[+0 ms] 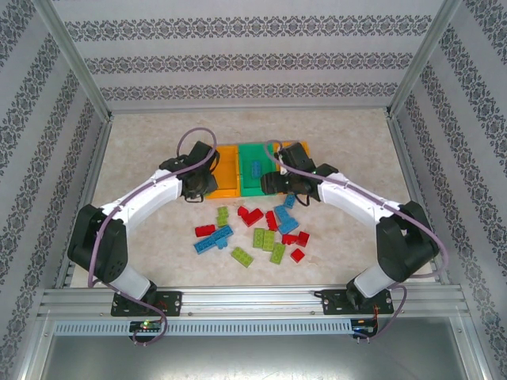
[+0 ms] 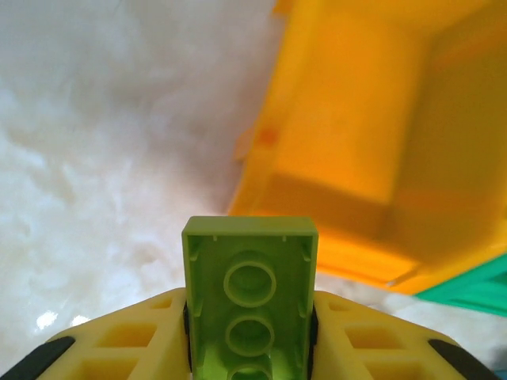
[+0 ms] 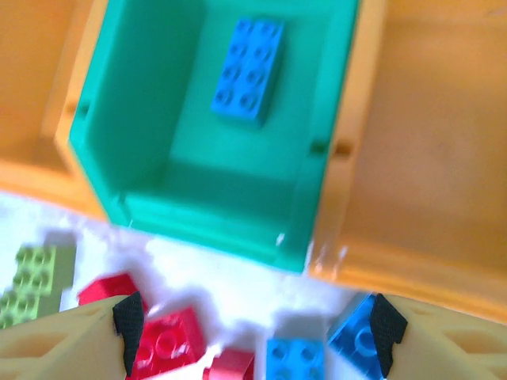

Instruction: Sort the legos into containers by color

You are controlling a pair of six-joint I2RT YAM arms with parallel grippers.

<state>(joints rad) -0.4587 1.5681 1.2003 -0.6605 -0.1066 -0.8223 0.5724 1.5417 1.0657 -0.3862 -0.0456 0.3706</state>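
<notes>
The left arm (image 1: 135,202) goes up from its base, bends at the elbow and reaches in toward the bins. The left gripper (image 2: 249,321) is clamped on 1 light green lego (image 2: 249,273). The lego stands up between the fingers, and its hollow bottom faces the wrist camera. This gripper hangs over the counter (image 2: 95,158), just beside the near corner of the left orange bin (image 2: 348,134).

The right arm (image 1: 360,202) bends the same way from the other side and reaches to the front of the green bin (image 3: 142,119). The right gripper (image 3: 257,328) has its fingers wide apart, with nothing held between them. It hangs over some red legos (image 3: 166,344) and blue legos (image 3: 295,356) that lie on the counter.

1 blue lego (image 3: 247,71) lies flat inside the green bin. The right orange bin (image 3: 428,142) touches the green bin's side.

The other loose legos (image 1: 268,240) lie on the counter in front of the bins, between the 2 arms.
</notes>
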